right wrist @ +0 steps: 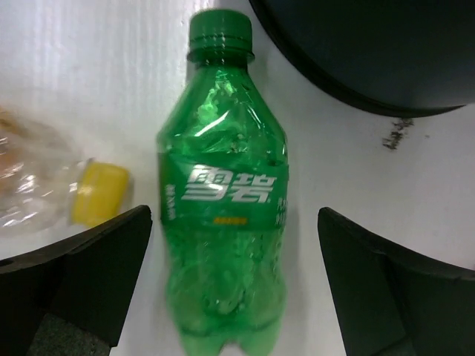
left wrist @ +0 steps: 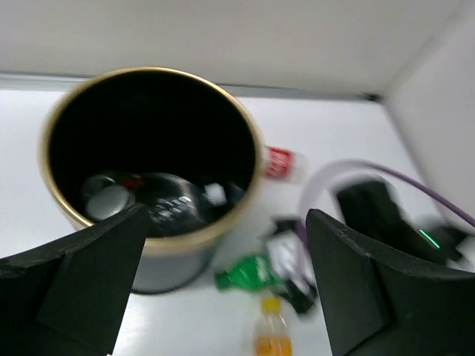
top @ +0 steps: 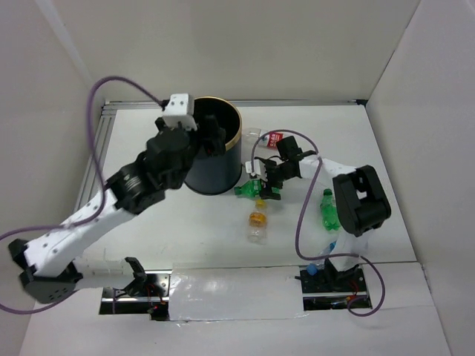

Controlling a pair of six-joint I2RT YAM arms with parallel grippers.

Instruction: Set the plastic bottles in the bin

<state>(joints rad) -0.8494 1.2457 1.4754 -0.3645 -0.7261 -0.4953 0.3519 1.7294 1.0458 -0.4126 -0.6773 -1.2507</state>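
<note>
**Top view**
- Bin (top: 215, 176): upright on the bench (top: 148, 222), slightly left of centre.
- Left fingers (top: 214, 138): held over the bin mouth, nothing carried.
- Right fingers (top: 269, 185): lowered over the green bottle (top: 249, 190), just right of the bin.
- Other bottles: a yellow-capped bottle (top: 257, 222) nearer the bases, a second green bottle (top: 329, 208) by the right arm, and a labelled bottle (top: 276, 139) beyond.

**Left wrist view**
- Fingers: apart and empty.
- Bin contents: clear bottles (left wrist: 111, 196) are seen at the bottom.

**Right wrist view**
- Fingers: apart, one on each side of the green bottle, not touching it.
- Bottle axis: lying flat, crosswise to the gap, cap toward the bin wall (right wrist: 371, 52).
- Neighbour: the yellow cap (right wrist: 98, 193) lies just beside its left shoulder.

**Judgement**
- Nearer arm: the right.
- Closing across the label is judged the next call.
</note>
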